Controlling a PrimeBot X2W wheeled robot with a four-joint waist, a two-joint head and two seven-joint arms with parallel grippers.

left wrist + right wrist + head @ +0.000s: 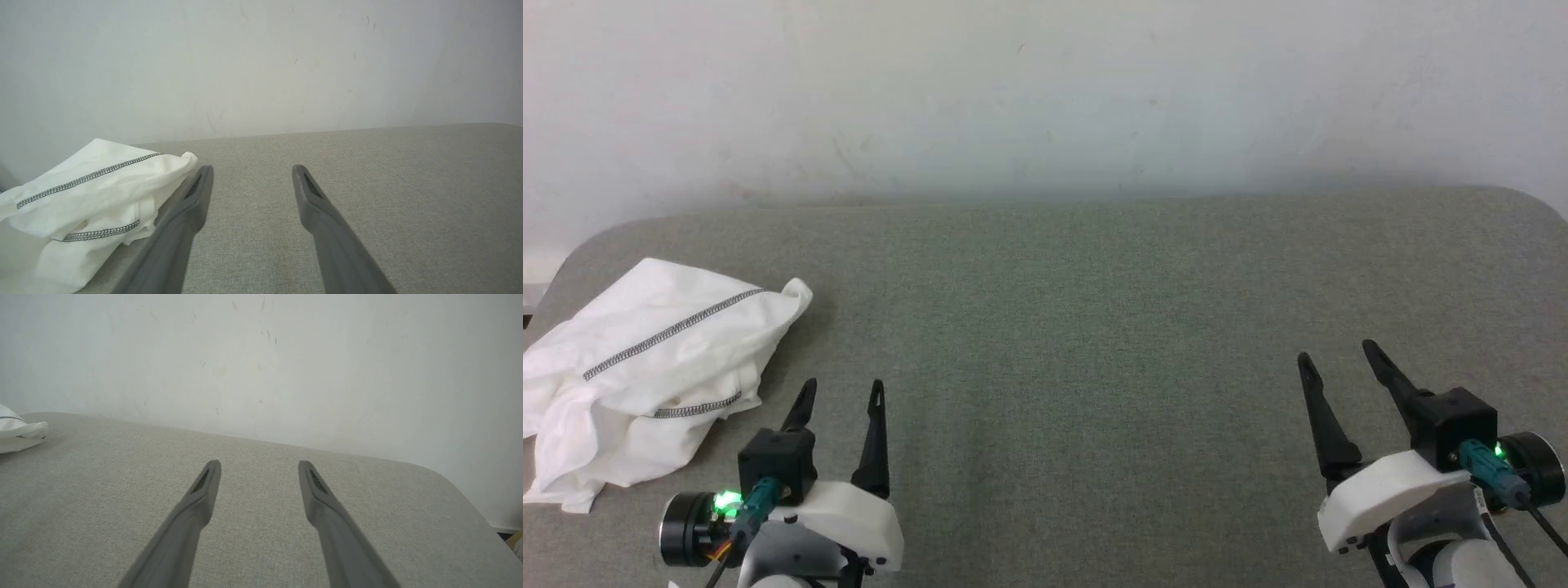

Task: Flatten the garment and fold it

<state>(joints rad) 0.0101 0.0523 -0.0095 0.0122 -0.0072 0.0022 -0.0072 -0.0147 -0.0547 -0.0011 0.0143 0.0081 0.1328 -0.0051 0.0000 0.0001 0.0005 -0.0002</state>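
While the top (pixel 645 367) lies bunched up at the far left of the table (pixel 1094 327), my left gripper (pixel 842 385) sits just beside it and my right gripper (pixel 1336 351) is far off, both spread wide and empty. If I pinch a thick lump, it may slide off the edge.

The garment (pixel 645 367) lies in a heap on the padded table (pixel 1094 327), over at the far left, and it seems to reach the table's left edge. Just right of it, on the near side, there's the left gripper (pixel 842 383), apart from the cloth. Well across at the near right, the right gripper (pixel 1336 350). Behind the table stands the wall (pixel 1045 82).
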